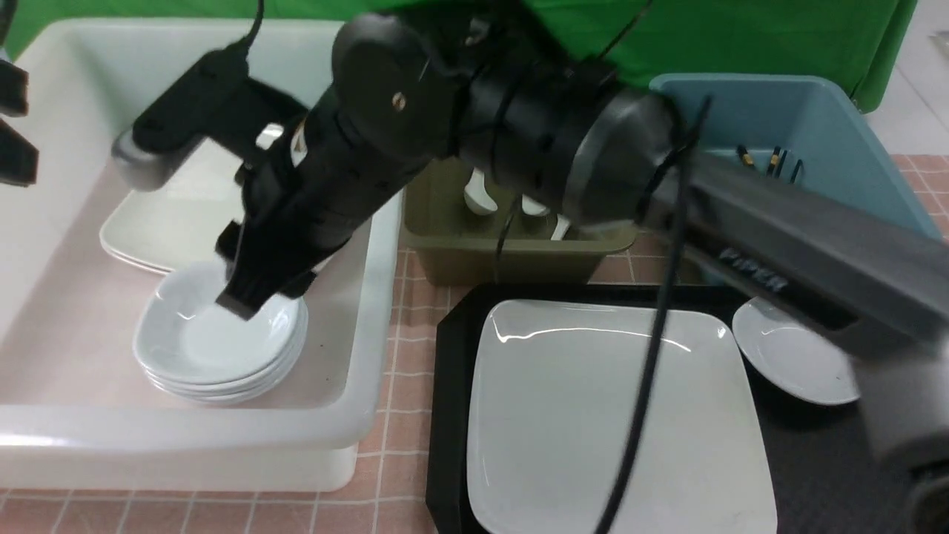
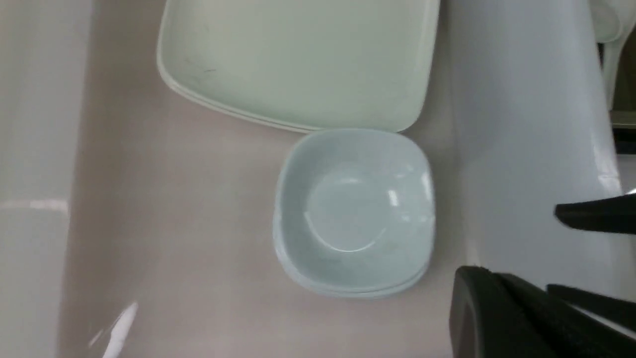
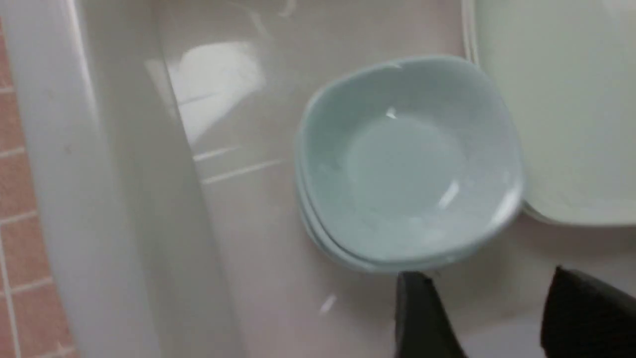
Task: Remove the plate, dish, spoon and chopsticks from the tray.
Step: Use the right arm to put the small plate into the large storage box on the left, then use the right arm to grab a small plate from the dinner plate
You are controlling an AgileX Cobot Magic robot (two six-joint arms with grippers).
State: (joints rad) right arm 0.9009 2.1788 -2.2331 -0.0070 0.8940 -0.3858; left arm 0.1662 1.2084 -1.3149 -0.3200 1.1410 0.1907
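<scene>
Hanging over stacked dishes (image 1: 200,348) in a white tub (image 1: 377,297), right gripper (image 1: 248,300) has fingers (image 3: 422,318) apart; its arm (image 1: 778,230) screens the olive tub (image 1: 474,252).

Lab staging, green backdrop (image 1: 741,37), white tub (image 1: 377,297)

My right arm link: a long flat-sided grey metal beam (image 1: 815,222).
Marking: pale "PIPER" lettering (image 1: 752,271) on that beam's side, blurred.
Collar: a smooth dark-grey rounded ring (image 1: 626,148) where the beam meets my black ribbed housings.
Joint cap: a round matte-black disc (image 1: 385,67) with one small brass-coloured screw (image 1: 398,101) set in it.
Cables: a thin black cable (image 1: 652,356) across the beam, and a second thin black lead (image 1: 257,22) at my wrist block.
Wrist block: a black boxy body with a grey rounded end (image 1: 144,159).
My right gripper (image 1: 263,294): black, blocky, tapering to flat square tips.
My left gripper (image 2: 507,243): matte black tapered fingers (image 2: 596,219).
</scene>
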